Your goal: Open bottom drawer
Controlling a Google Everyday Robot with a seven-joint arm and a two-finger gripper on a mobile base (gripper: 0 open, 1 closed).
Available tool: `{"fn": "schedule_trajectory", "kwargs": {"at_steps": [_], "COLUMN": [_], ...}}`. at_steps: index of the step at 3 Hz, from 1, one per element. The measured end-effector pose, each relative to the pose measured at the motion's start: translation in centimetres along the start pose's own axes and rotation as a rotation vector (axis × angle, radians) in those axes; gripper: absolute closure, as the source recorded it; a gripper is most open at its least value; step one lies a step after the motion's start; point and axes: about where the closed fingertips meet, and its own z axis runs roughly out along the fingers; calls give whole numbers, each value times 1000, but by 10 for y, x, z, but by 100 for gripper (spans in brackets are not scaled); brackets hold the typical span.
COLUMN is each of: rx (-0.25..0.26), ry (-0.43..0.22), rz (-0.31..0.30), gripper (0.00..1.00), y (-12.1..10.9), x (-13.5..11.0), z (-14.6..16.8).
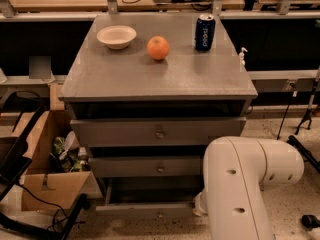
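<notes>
The grey cabinet [150, 79] has three drawers. The bottom drawer [145, 210] is the slim front at the foot, with a small round knob [160, 214]; it stands pulled out, with a dark gap behind its front. My white arm [240, 184] fills the lower right and bends down to the drawer's right end. My gripper is hidden behind the arm, near the drawer's right end. The middle drawer [145, 167] and top drawer [157, 132] sit above.
On the cabinet top stand a white bowl [116, 36], an orange [158, 48] and a blue can [204, 32]. An open cardboard box [47, 174] with clutter and cables sits to the left. A wooden bench runs behind.
</notes>
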Motion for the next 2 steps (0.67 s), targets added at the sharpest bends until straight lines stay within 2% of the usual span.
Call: {"fn": "schedule_trajectory", "kwargs": {"at_steps": [1, 2], "rx": [0, 0], "ry": [0, 0], "rz": [0, 0], "gripper": [65, 42], "y": [-1, -1], "x": [0, 0], "z": [0, 0]}}
